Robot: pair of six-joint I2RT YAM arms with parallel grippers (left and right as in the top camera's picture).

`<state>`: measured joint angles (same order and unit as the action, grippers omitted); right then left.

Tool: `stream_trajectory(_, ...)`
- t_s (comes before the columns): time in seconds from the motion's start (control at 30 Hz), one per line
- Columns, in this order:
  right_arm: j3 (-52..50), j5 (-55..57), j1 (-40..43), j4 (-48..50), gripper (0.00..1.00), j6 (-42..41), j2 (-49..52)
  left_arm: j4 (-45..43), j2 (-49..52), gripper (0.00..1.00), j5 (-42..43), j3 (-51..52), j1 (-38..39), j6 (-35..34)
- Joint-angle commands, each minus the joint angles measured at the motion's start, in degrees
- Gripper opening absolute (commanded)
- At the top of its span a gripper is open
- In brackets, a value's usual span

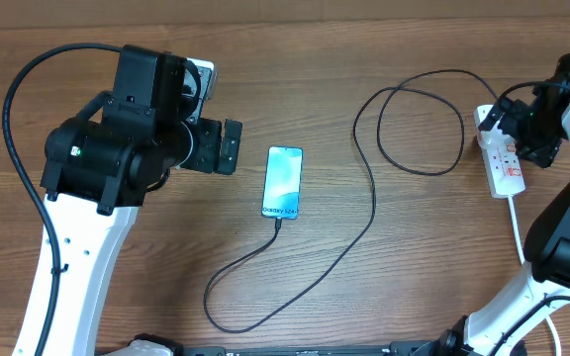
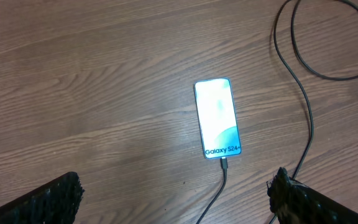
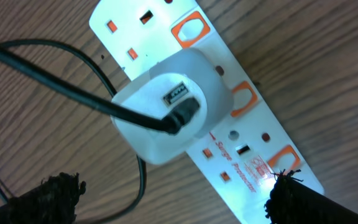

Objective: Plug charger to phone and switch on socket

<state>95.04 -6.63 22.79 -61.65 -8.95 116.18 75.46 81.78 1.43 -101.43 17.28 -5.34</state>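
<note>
The phone (image 1: 283,182) lies screen up in the middle of the table, lit, reading "Galaxy S24" (image 2: 217,118). The charger (image 1: 364,213), a thin black cable, has its small tip (image 2: 224,165) in the phone's bottom edge. It loops right to a white adapter (image 3: 166,112) seated in the socket (image 1: 504,158), a white power strip with orange switches (image 3: 244,99). My left gripper (image 1: 228,146) hangs open left of the phone, jaws wide (image 2: 173,199). Directly over the strip, my right gripper (image 1: 508,124) is open (image 3: 173,199); one fingertip (image 3: 294,199) overlaps the strip's edge near a switch.
The cable makes a large loop (image 1: 419,124) between phone and strip and a long bend (image 1: 236,297) toward the front edge. The strip's white cord (image 1: 516,222) runs forward past the right arm's base. Bare wooden tabletop (image 1: 364,316) surrounds the phone.
</note>
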Motion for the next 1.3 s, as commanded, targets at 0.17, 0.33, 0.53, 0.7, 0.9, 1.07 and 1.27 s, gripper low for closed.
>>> stream_trajectory(0.17, -5.35, -1.20, 0.13, 8.00, 1.00, 3.50, 0.02, -0.02, 0.35, 1.00, -0.39, -0.68, 0.37, 1.53)
stream_trajectory(0.33, -6.91, -4.83, 0.11, 11.67, 1.00, 6.40, 0.02, -0.02, 0.35, 0.99, -0.39, -0.68, 0.37, 1.53)
stream_trajectory(0.53, -7.34, -6.10, 0.11, 14.01, 1.00, 7.15, 0.17, -0.02, 0.35, 0.99, -0.39, -0.68, 0.37, 1.53)
stream_trajectory(0.7, -7.34, -4.09, 0.13, 15.23, 1.00, 7.34, 0.96, -0.02, 0.35, 1.00, -0.39, -0.68, 0.37, 1.53)
stream_trajectory(0.9, -7.34, -3.76, 0.13, 16.00, 1.00, 7.30, 2.67, -0.04, 0.35, 1.00, -0.39, -0.68, 0.37, 1.53)
stream_trajectory(1.07, -7.34, -3.93, 0.13, 16.15, 1.00, 7.32, 2.99, -0.02, 0.35, 1.00, -0.39, -0.68, 0.37, 1.53)
stream_trajectory(1.27, -7.34, -3.74, 0.13, 16.55, 1.00, 7.34, 3.02, -0.04, 0.35, 1.00, -0.39, -0.68, 0.37, 1.53)
